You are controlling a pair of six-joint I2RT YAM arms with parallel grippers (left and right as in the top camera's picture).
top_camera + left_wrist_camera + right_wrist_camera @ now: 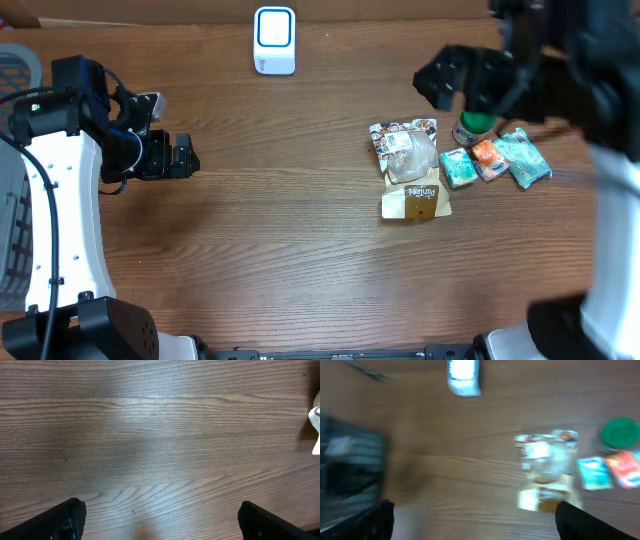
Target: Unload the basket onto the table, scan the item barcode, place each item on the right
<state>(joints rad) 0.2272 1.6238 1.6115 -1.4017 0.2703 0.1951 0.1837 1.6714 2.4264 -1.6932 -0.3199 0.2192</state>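
A white scanner with a blue-framed face (274, 40) stands at the table's back edge. The items lie in a cluster at the right: a clear snack bag with a brown card header (410, 168), a green-lidded jar (474, 126), a teal packet (458, 167), an orange packet (488, 158) and another teal packet (525, 158). My right gripper (445, 82) hovers blurred above the cluster, open and empty; its wrist view shows the snack bag (545, 457) ahead of its spread fingers. My left gripper (183, 155) is open over bare wood at the left, far from the items.
A grey basket (14, 70) sits at the far left edge and appears blurred in the right wrist view (350, 457). Wood tabletop (160, 435) lies under the left gripper, with a pale item edge (315, 425) at the frame's right.
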